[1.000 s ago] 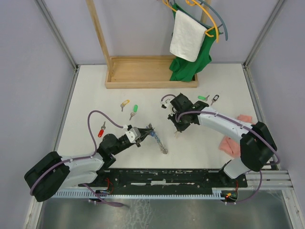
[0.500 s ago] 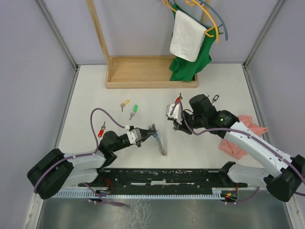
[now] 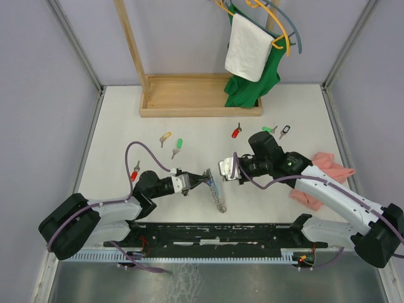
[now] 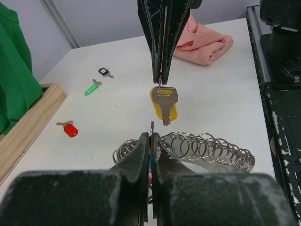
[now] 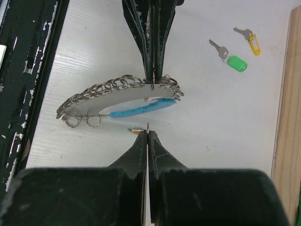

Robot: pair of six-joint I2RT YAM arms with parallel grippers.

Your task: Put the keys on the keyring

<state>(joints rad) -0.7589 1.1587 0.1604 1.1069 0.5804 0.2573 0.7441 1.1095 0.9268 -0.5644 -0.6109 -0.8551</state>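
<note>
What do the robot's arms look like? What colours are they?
White tubes with chunky black joints on both the left arm and right arm. A purple cable loops along each. The left pincer and right pincer have dark, pointed fingers.

White worktop (image 3: 126,126). Wooden frame base (image 3: 201,104) at far edge. Yellow-tagged key (image 3: 165,137) and green-tagged key (image 3: 178,144) left of centre. Red-tagged key (image 3: 133,175) nearer left. Second red-tagged key (image 3: 236,132), second green-tagged key (image 3: 269,129) and black-tagged key (image 3: 285,131) far right. Pink cloth (image 3: 331,165) at right edge.

No legible text, label, brand, number or sign anywhere, not even on the tagged keys (image 4: 163,104).
</note>
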